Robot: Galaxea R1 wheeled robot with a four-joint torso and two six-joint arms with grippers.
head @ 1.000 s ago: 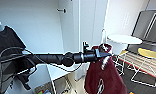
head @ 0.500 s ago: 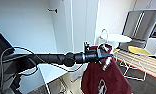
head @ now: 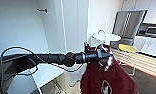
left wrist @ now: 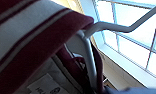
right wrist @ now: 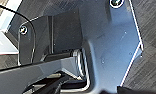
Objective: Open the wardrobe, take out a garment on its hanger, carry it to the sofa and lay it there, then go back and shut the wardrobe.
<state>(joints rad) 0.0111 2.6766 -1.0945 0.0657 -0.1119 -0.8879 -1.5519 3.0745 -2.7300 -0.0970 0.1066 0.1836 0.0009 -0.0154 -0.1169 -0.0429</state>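
Note:
My left arm reaches across the head view from the left, and the left gripper (head: 104, 54) is shut on the white hanger (head: 103, 35), whose curved hook sticks up above it. The maroon garment (head: 111, 77) hangs from the hanger below the gripper, a white emblem on its chest. The white wardrobe (head: 75, 27) stands just behind the arm, its tall panels upright. In the left wrist view the striped collar of the garment (left wrist: 31, 37) drapes over the hanger (left wrist: 90, 60).
A round white table (head: 109, 37) and a chair with a yellow seat (head: 127, 47) stand beyond the garment. A grey upright panel (head: 130, 25) and white cabinets lie to the right. A low white surface (head: 44, 72) sits under my arm. Dark floor (right wrist: 149, 22) lies beneath.
The whole picture has shifted as the camera moved, and a dark garment at the left edge has slipped from the frame. The maroon garment still hangs from my left gripper.

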